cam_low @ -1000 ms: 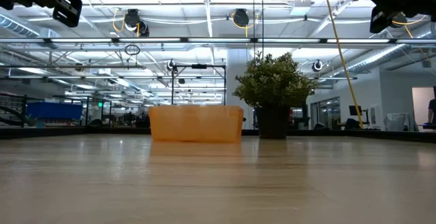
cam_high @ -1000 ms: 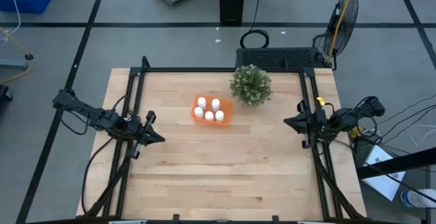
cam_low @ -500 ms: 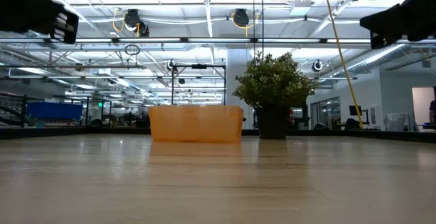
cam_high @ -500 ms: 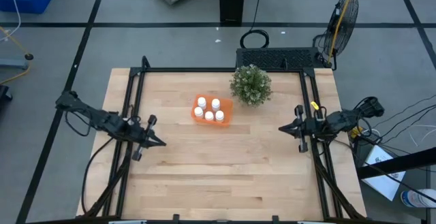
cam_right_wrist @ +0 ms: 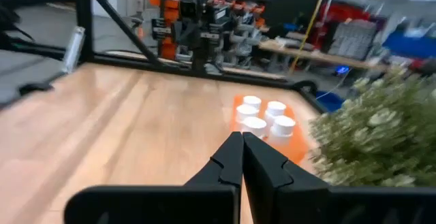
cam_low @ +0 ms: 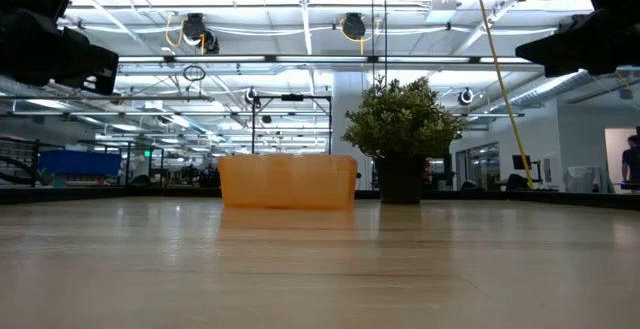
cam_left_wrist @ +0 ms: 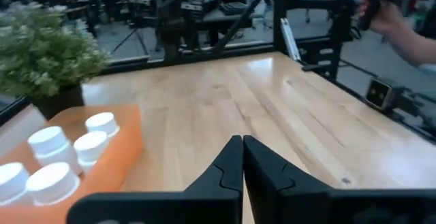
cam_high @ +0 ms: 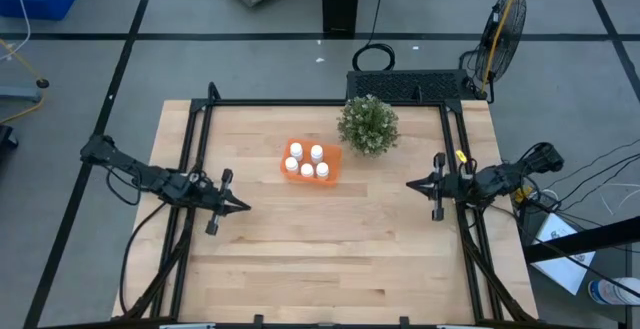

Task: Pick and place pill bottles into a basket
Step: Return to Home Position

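Note:
Five white pill bottles [cam_high: 307, 162] stand upright in the orange basket [cam_high: 335, 165] at the table's far middle; they also show in the left wrist view [cam_left_wrist: 61, 157] and the right wrist view [cam_right_wrist: 264, 120]. My left gripper [cam_high: 243, 208] is shut and empty, above the table left of the basket. My right gripper [cam_high: 411, 184] is shut and empty, above the table right of the basket. In the wrist views each pair of fingers meets at the tips, the left gripper's [cam_left_wrist: 242, 142] and the right gripper's [cam_right_wrist: 240, 137].
A green bushy plant [cam_high: 368, 124] in a dark pot stands just right of the basket at the far edge. Black frame rails [cam_high: 192, 159] run along the table's left, right and far sides. A person's hand [cam_left_wrist: 392, 13] shows beyond the table in the left wrist view.
My left gripper has gone down toward the table top and a little right. My right gripper has gone toward the table's left, nearer the middle. Both stay shut. The basket and bottles have kept still.

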Tool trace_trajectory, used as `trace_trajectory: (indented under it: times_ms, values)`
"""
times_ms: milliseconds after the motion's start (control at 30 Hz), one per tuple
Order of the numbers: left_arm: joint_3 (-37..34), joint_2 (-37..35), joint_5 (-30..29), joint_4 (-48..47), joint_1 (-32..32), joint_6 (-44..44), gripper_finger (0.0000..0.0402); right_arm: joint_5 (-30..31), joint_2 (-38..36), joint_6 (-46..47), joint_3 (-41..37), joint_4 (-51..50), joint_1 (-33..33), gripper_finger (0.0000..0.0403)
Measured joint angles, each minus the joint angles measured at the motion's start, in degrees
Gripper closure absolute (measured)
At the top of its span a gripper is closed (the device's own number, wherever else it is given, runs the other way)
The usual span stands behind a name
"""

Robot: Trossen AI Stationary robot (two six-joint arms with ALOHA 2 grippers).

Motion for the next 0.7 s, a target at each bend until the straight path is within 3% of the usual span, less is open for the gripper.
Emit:
trace_trajectory:
  times_ms: [233, 700]
  values:
    - [0.0, 0.0, -0.3, 0.1, 0.0, -5.6, 0.0397, 1.9, 0.0, -2.0, -4.0, 3.9, 0.0, 0.0403]
    - [0.0, 0.0, -0.1, 0.1, 0.0, -5.6, 0.0337, 2.0, 0.8, -2.0, -4.8, 18.7, 0.0, 0.0403]
